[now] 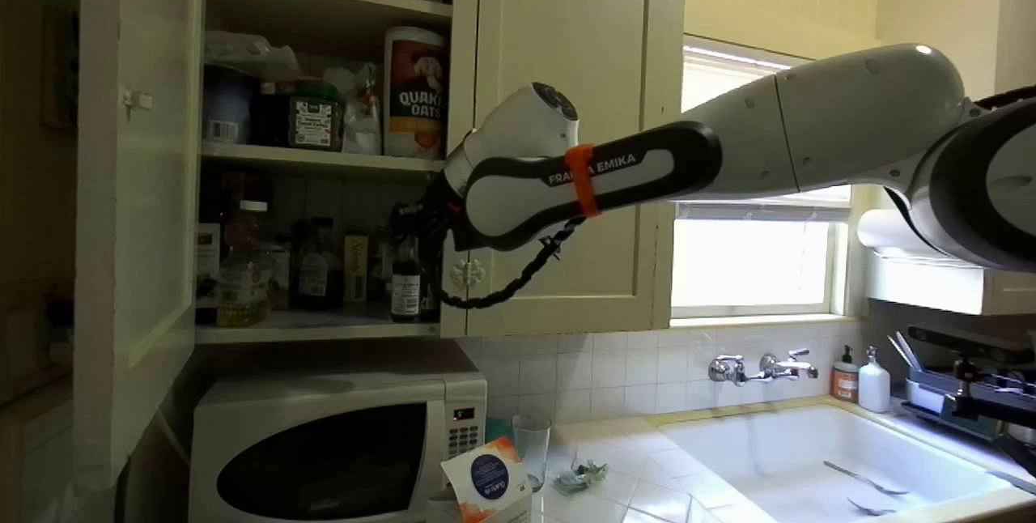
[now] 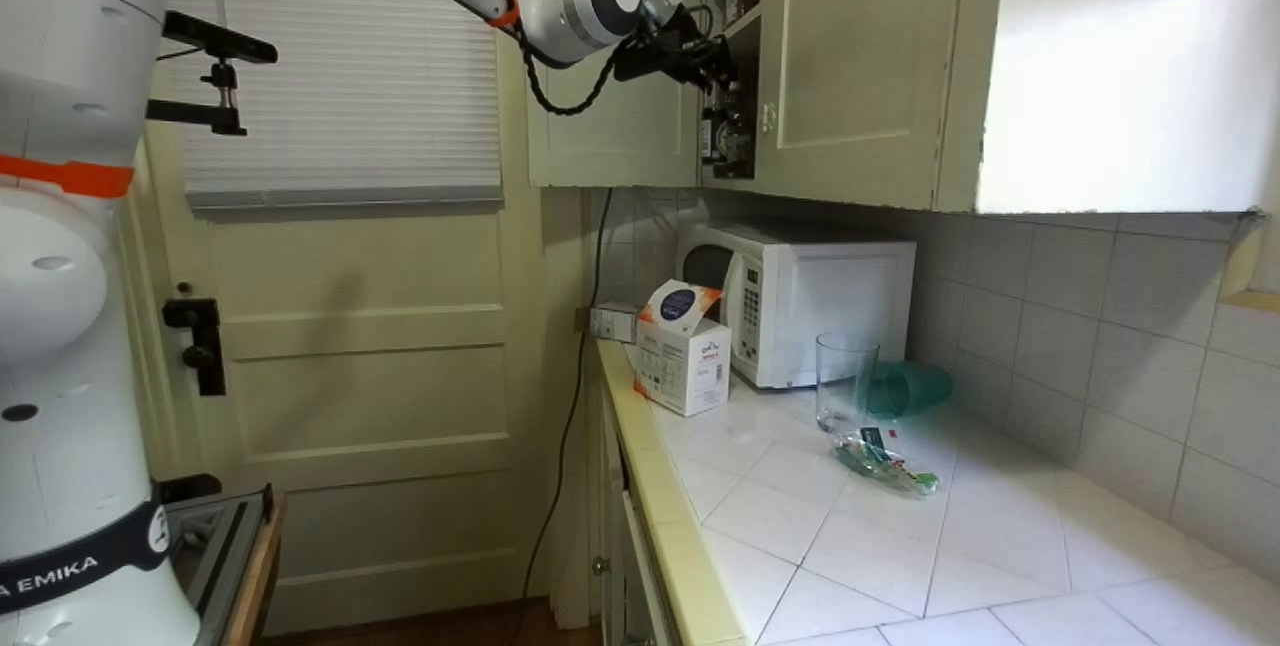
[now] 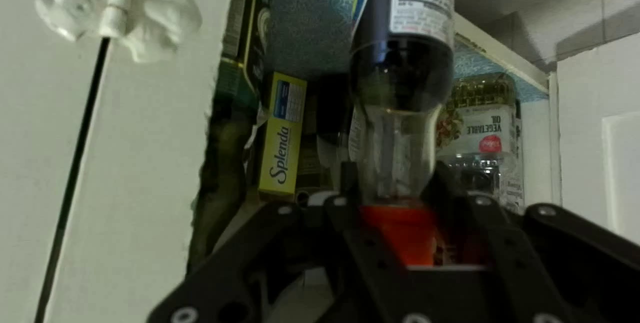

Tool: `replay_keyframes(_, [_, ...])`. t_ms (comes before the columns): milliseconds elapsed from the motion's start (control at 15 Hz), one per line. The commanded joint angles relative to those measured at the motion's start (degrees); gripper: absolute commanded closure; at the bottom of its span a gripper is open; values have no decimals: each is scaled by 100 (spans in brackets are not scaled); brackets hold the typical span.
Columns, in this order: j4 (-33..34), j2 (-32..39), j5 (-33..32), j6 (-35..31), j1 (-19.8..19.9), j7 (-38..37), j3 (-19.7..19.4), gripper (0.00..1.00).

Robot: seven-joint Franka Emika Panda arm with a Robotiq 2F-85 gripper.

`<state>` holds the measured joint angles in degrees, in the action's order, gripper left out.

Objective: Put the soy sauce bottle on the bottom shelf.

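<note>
The claw (image 3: 395,179) is closed on the soy sauce bottle (image 3: 400,70) at its top, near the front edge of the bottom shelf (image 1: 316,333); whether the base, cut off in wrist view, touches, I cannot tell.

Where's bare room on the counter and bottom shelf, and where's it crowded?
Countertop: wide bare patch between clear packet, yellow edge and tiled wall. Bottom shelf: narrow bare strip along the front, between oil bottle and soy sauce bottle. Crowded: beside the microwave, where drinking glass, teal cup and packet cluster; and the shelf's back, around the Splenda box.
</note>
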<state>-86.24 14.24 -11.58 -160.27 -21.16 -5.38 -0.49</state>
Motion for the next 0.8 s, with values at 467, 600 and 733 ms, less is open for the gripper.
replay_keyframes(467, [778, 655, -1163, -11, -608, -1254, -485, 62])
replay_keyframes(600, [841, 701, -1163, -10, -644, -1255, -487, 87])
replay_keyframes(733, [1145, 990, -1235, -159, -661, -1335, -562, 87])
